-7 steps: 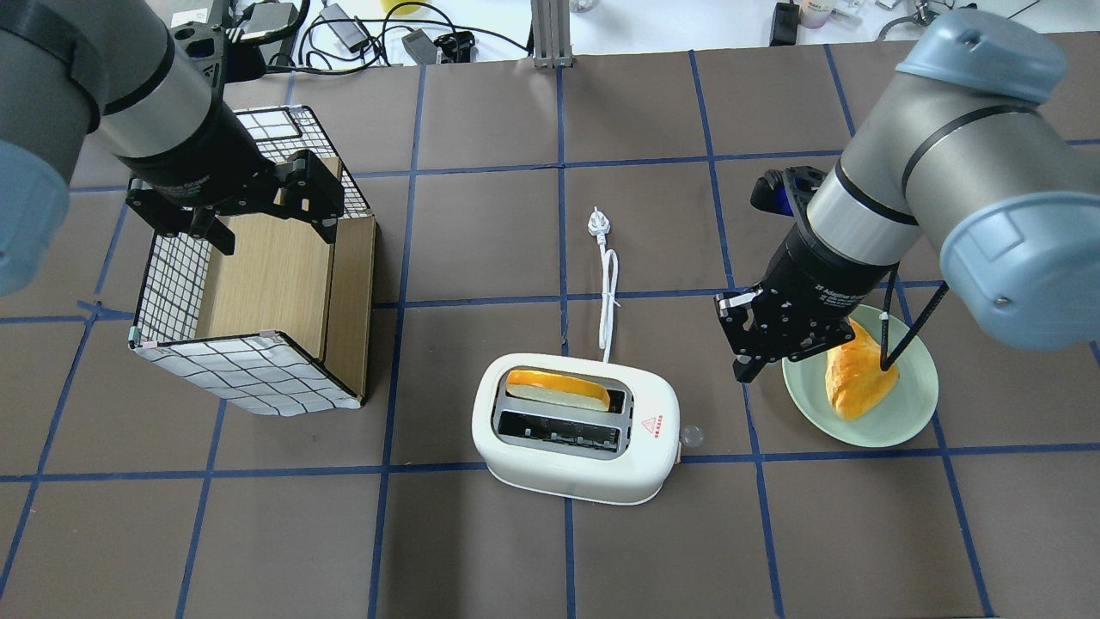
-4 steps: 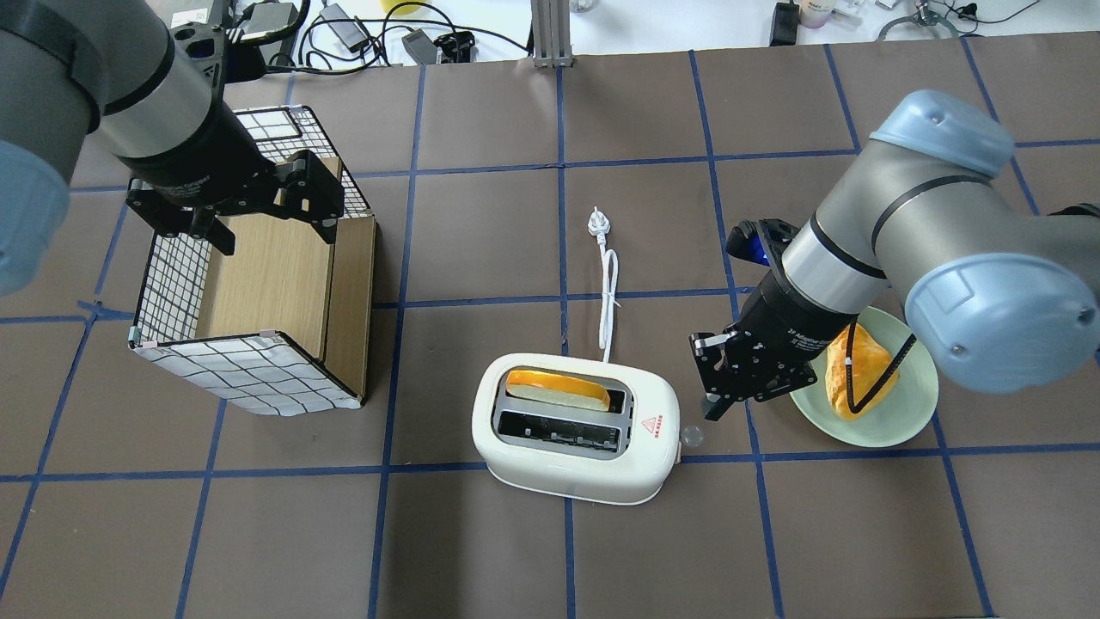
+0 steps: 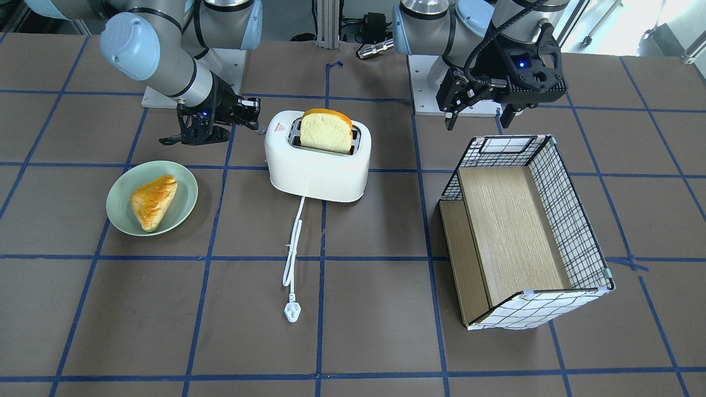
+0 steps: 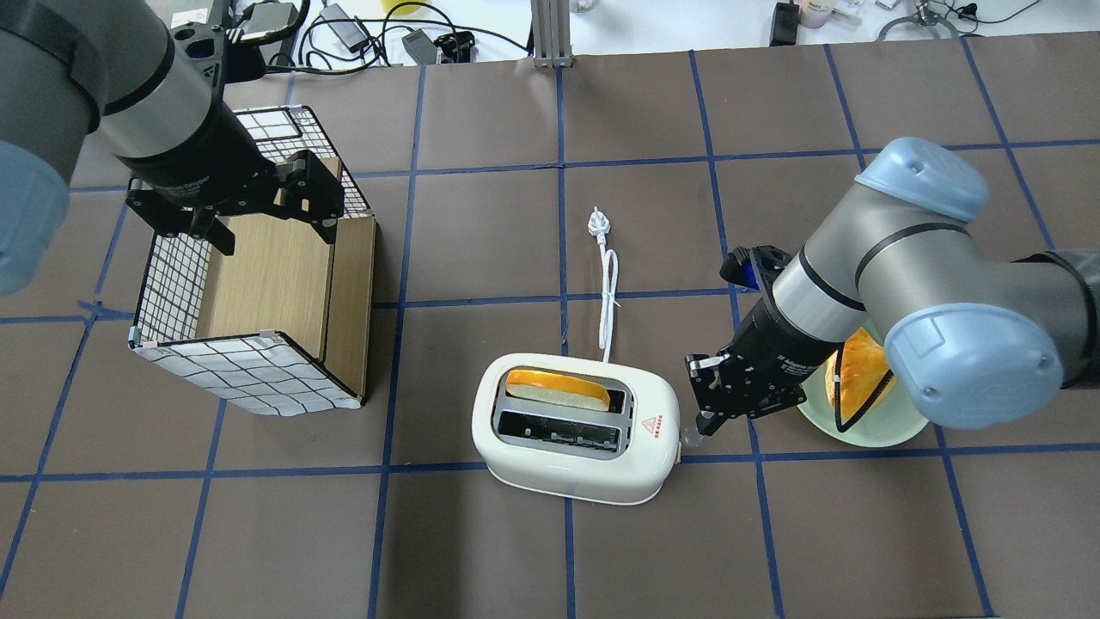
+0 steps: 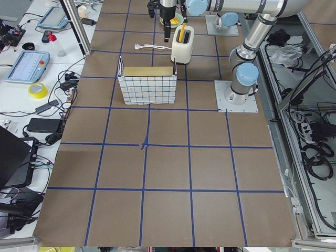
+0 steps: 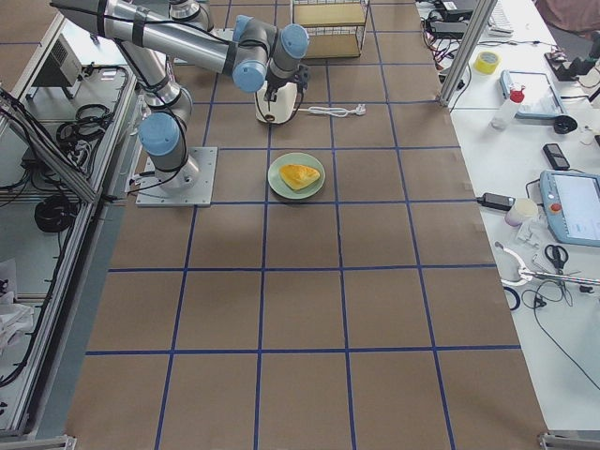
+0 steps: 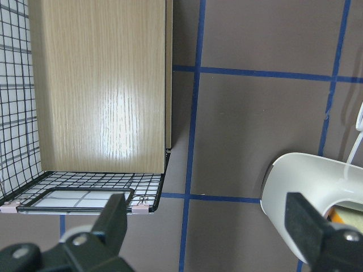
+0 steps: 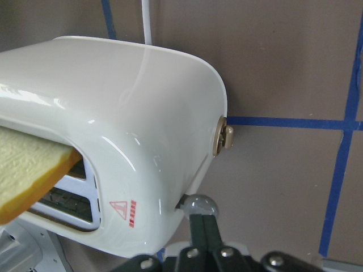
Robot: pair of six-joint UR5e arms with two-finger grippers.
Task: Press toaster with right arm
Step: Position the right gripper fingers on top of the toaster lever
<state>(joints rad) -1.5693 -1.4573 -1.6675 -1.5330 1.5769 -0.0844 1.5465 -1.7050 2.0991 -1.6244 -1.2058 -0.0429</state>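
Note:
The white toaster [image 4: 576, 443] stands mid-table, and it also shows in the front view [image 3: 317, 165]. A bread slice [image 3: 326, 131] stands up out of its far slot. My right gripper [image 4: 705, 419] is shut and empty at the toaster's right end. In the right wrist view the closed fingertips [image 8: 203, 226] touch the grey lever knob [image 8: 198, 204], below a beige dial [image 8: 222, 136]. My left gripper [image 4: 232, 211] is open and empty, hovering over the wire basket [image 4: 258, 292].
A green plate [image 3: 118, 212] with a pastry [image 3: 153, 201] sits just right of my right gripper. The toaster's white cord and plug [image 4: 608, 292] lie unplugged beyond it. The wood-floored wire basket [image 3: 524, 220] stands at the left.
My right arm has swung from above the plate toward the toaster and come down, and its fingertips now sit at the lever knob. The left arm has not moved.

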